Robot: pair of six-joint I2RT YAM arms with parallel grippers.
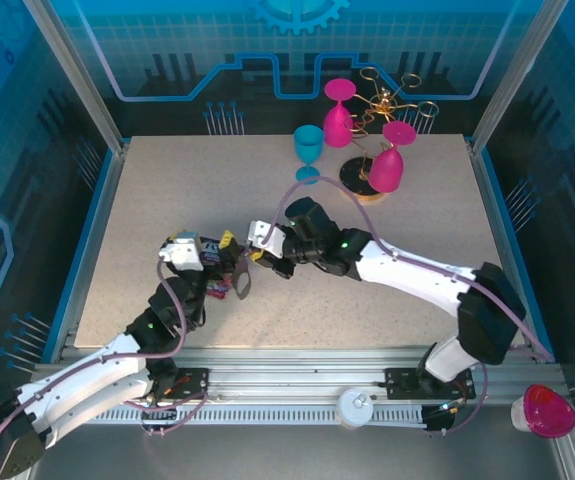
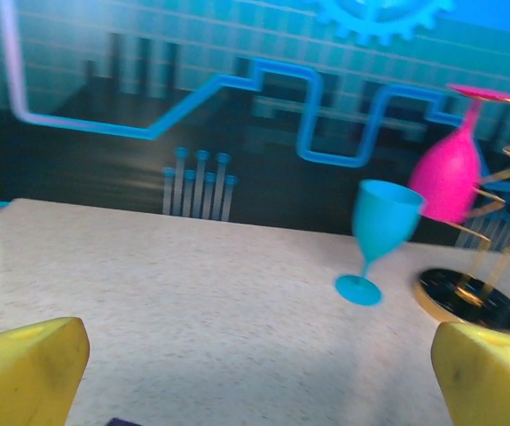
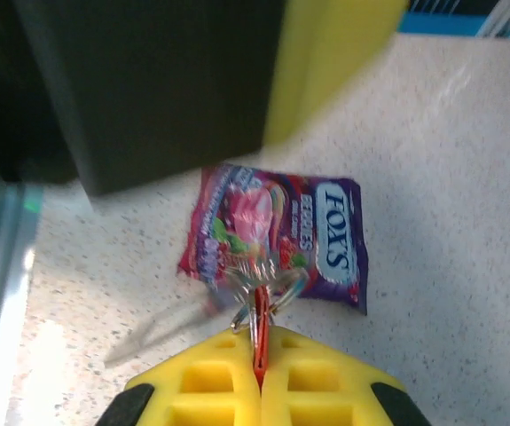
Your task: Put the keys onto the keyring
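Observation:
My right gripper [image 3: 259,335] is shut on the keys [image 3: 259,318]: the red tag shows as a thin strip pinched between the yellow fingers. Small silver wire rings [image 3: 278,286] hang off the tag's end. A blurred grey streak to the left is the keyring [image 3: 161,328] loop. From above, the keyring [image 1: 242,283] dangles as a dark loop below the two meeting grippers, right gripper [image 1: 258,257] beside left gripper [image 1: 229,258]. My left gripper [image 2: 259,359] stands wide open, its yellow fingers [image 2: 28,368] at the view's corners with only bare table between them.
A purple snack packet [image 3: 277,232] lies flat on the table under the keys, also seen from above as the packet [image 1: 217,290]. At the back stand a blue goblet [image 1: 308,150], pink glasses [image 1: 338,115] and a gold wire rack [image 1: 382,110]. A pink cup [image 1: 545,410] sits off the table, front right.

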